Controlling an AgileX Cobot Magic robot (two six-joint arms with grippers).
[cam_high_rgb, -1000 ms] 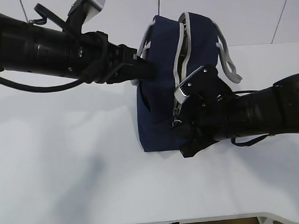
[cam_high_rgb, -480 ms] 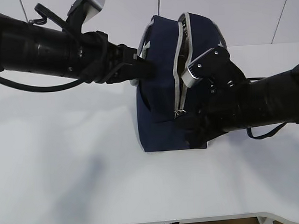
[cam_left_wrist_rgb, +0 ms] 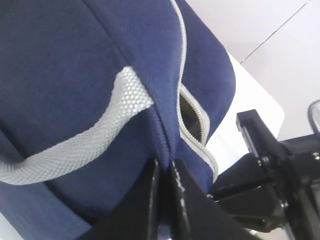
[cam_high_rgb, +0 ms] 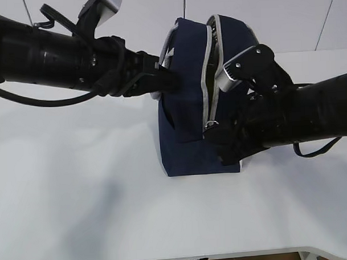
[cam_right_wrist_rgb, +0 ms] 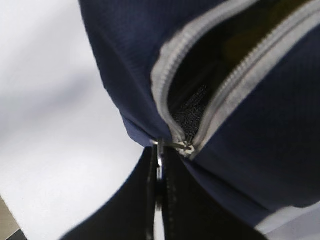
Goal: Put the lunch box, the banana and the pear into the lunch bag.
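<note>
Lunch bag (cam_high_rgb: 190, 112) upright near counter (cam_high_rgb: 79, 213) middle. Left gripper (cam_left_wrist_rgb: 165, 192) clamped on bag fabric. Right gripper (cam_right_wrist_rgb: 159, 187) clamped on ring pull (cam_right_wrist_rgb: 159, 150), at zipper's (cam_right_wrist_rgb: 172, 55) lower end; track runs away upward.

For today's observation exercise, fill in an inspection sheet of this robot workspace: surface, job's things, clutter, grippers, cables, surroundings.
Surface: white table, bare where visible.
Job's things: navy lunch bag stands on the table, zipper partly open; lunch box, banana and pear not seen.
Clutter: nothing seen.
Grippers: left gripper shut on the bag's fabric beside a grey handle; right gripper shut on the zipper's ring pull.
Cables: black cable under the left arm.
Surroundings: pale panelled wall.
</note>
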